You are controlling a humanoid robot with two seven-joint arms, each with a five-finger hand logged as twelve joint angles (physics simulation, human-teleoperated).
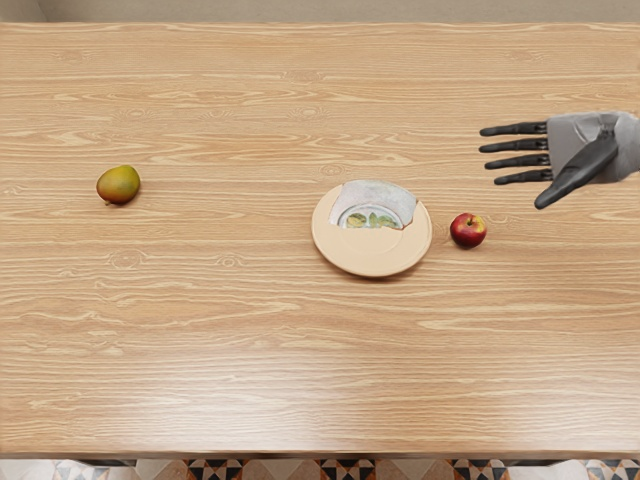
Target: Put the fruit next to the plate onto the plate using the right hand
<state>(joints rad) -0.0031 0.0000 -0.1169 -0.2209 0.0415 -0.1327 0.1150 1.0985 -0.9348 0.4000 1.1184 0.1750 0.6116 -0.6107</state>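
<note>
The wooden surface [250, 350] fills the head view. The right hand [572, 148] comes in from the right edge and hovers above the surface, released: its dark fingers [512, 146] are stretched flat and spread, the thumb angled down, and it holds nothing. It is near the fruit but apart from it, farther back and to the right.

The tan plate [370, 262] sits right of centre. A pale piece [373, 203] with a greenish pattern covers its back half, so the front half is the bare landing spot.

A mango [118, 184] lies far off to the left, well apart from the plate, so it is likely not the target.

The apple [468, 230] rests just beside the plate's right rim, not touching it. It looks small, round, firm and light, with smooth, glossy skin that may slip and a shape that will roll if nudged. The best hold is probably from above, thumb on one side and fingers opposite, closing around its widest part and not on its top.
</note>
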